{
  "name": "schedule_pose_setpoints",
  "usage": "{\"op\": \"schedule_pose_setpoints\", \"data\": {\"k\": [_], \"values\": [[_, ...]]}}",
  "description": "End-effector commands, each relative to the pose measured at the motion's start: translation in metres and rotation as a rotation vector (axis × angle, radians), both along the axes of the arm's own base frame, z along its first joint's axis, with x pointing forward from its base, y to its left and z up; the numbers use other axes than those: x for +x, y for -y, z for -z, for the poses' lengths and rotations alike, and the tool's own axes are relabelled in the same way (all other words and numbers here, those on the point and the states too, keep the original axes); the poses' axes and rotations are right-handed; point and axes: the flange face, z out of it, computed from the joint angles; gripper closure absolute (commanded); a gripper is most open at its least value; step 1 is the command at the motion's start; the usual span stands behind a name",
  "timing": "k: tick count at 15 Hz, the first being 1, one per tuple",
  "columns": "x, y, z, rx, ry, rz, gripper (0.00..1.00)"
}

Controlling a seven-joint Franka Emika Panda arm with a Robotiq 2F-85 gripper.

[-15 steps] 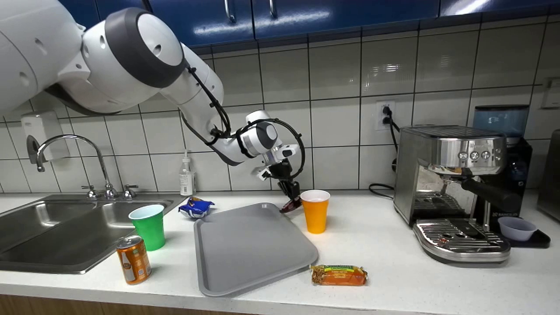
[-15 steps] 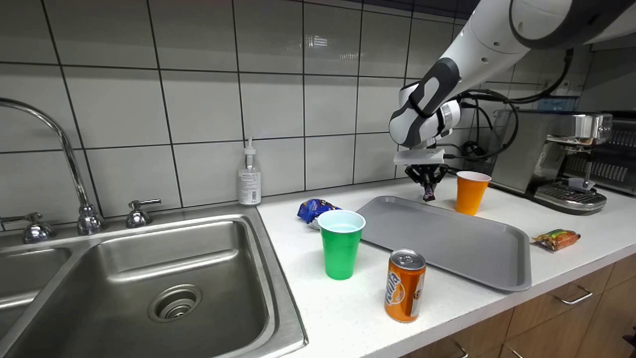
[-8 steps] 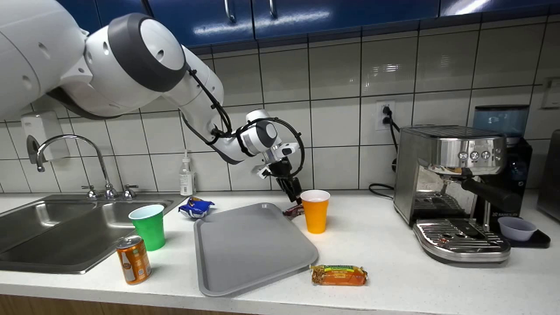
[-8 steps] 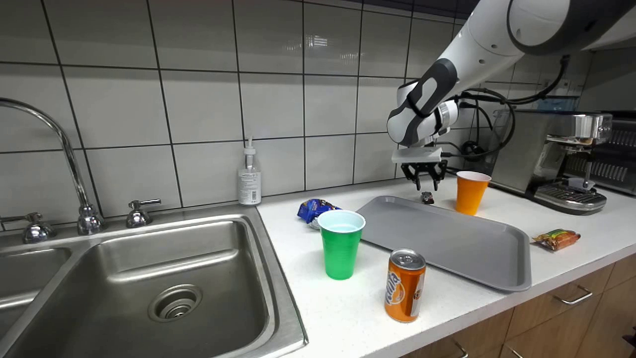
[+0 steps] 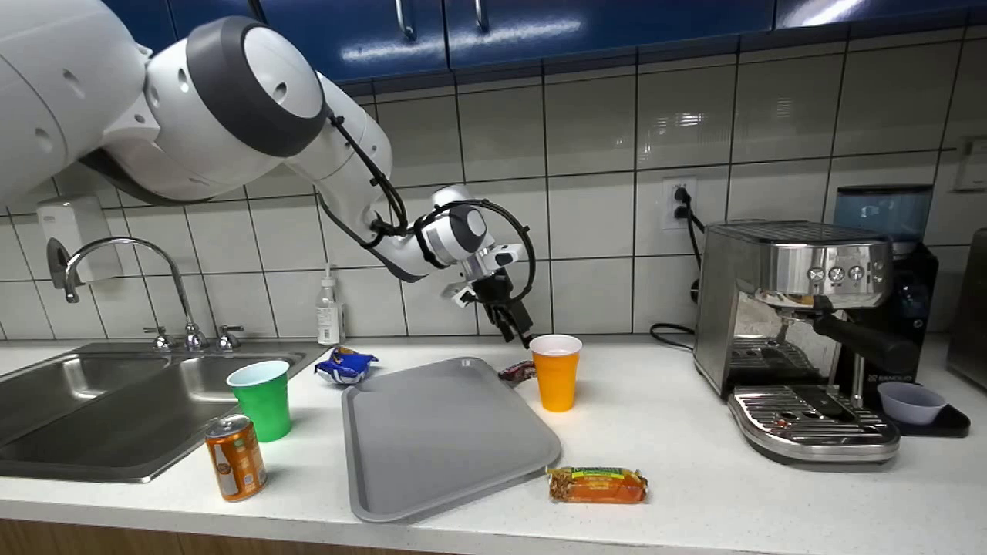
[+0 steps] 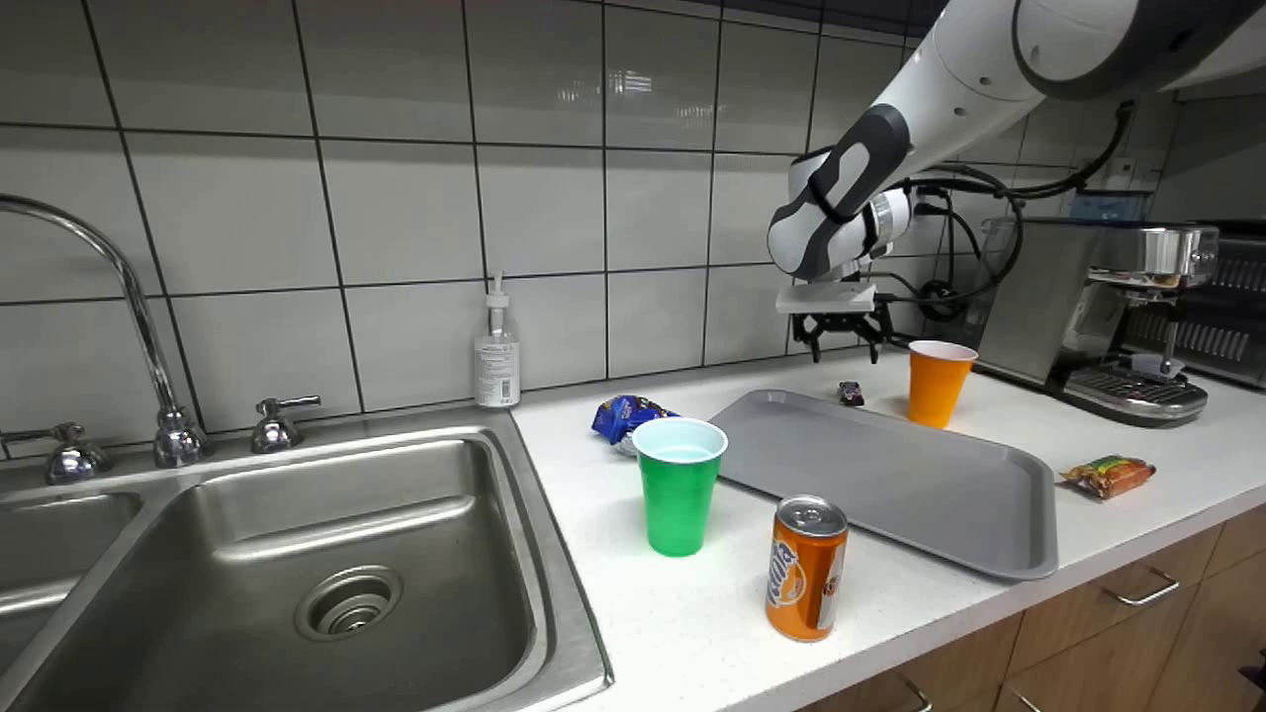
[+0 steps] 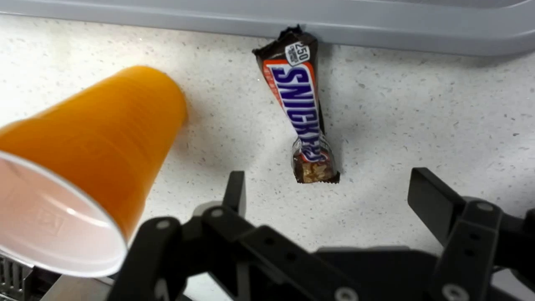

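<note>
My gripper stands open above the counter, its two fingers wide apart with nothing between them. A Snickers bar in a brown wrapper lies flat on the white counter just beyond the fingertips in the wrist view. Its far end meets or nearly meets the edge of the grey tray. In both exterior views the bar shows below the gripper, with a gap between them. Close beside it an orange cup stands upright; it partly hides the bar in an exterior view.
An orange-wrapped snack lies off the tray's near corner. Across the tray are a green cup, an orange can and a blue packet. The sink and a coffee machine flank this area; the tiled wall rises behind.
A second ago the gripper was shut on the Snickers bar. Its fingers have spread and let the bar go onto the counter, and the gripper has risen a little above it.
</note>
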Motion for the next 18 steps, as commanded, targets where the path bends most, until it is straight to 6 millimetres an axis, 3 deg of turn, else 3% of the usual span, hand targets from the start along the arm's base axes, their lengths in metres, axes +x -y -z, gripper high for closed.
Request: {"op": "schedule_pose_setpoints", "data": {"k": [1,10,18], "values": [[-0.002,-0.002,-0.023,0.021,0.01,-0.008,0.0],[-0.01,0.0,-0.057,0.017,0.045,-0.007,0.0],[-0.04,0.019,-0.071,0.035,0.034,0.028,0.0]]}}
